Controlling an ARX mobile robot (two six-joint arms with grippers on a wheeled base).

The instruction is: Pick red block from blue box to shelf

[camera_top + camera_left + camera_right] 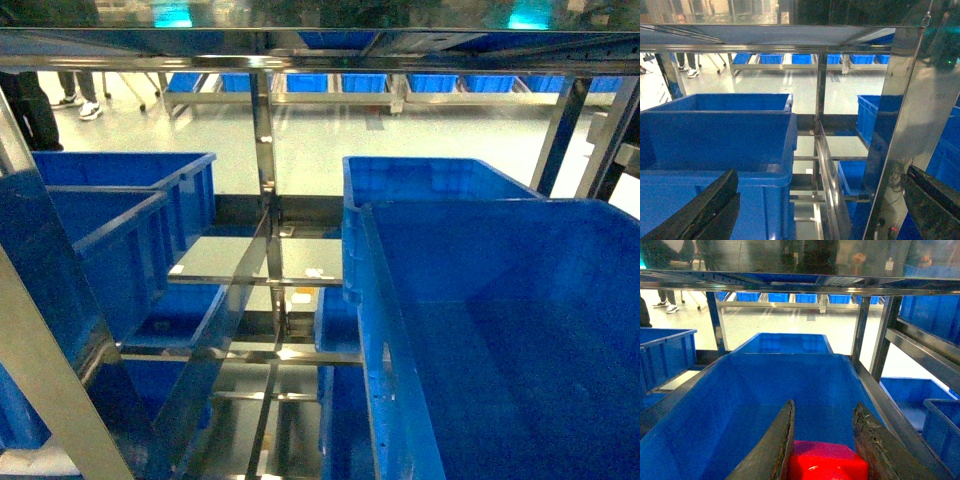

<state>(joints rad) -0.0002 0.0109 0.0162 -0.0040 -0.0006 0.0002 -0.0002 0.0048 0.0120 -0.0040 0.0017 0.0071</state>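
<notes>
Between the two dark fingers of my right gripper (824, 440), low in the right wrist view, sits the red block (827, 465); its glossy top fills the gap from one finger to the other, so the jaws stand narrow and closed against it, though its lower part runs off the edge of the view and I see no stud; beneath and ahead of it spreads the inside of a deep blue crate (740, 400), with a second blue crate (785, 342) just behind; both stand on the shelf (875, 335), whose shiny steel posts rise at the right and whose upper deck crosses overhead; in the head view neither of my grippers shows, only the crates on either side of the steel rails and the pale floor beyond; my left gripper (820, 210) shows its two dark fingers (705, 210) at the bottom corners of the left wrist view, spread wide with nothing between them, facing a blue crate (720, 145) on the left and a steel upright (900, 110) on the right.
</notes>
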